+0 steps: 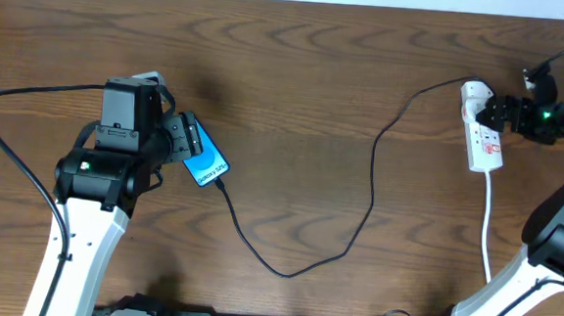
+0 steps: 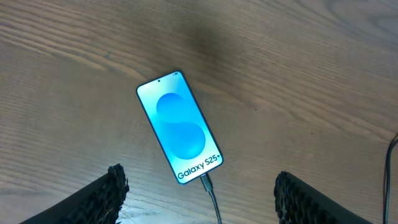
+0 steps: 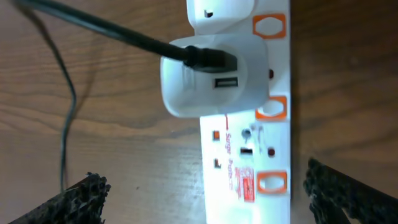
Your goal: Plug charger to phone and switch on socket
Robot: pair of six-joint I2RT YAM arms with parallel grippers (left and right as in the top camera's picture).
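The phone [image 1: 204, 163] lies flat on the wooden table with its blue screen up; in the left wrist view [image 2: 180, 127] the charger's small tip [image 2: 206, 183] sits in its bottom end. The thin black charger cable [image 1: 295, 267] runs across the table to the white socket strip [image 1: 483, 141] at the right. In the right wrist view a white adapter [image 3: 214, 84] sits plugged in the strip [image 3: 249, 168], with the black cable plugged into it. My left gripper [image 2: 199, 199] is open above the phone. My right gripper [image 3: 205, 193] is open above the strip.
The strip's white cord [image 1: 487, 224] runs toward the table's front edge. The strip has orange-ringed switches [image 3: 272, 182]. The left arm's thick black cable [image 1: 8, 141] loops at the far left.
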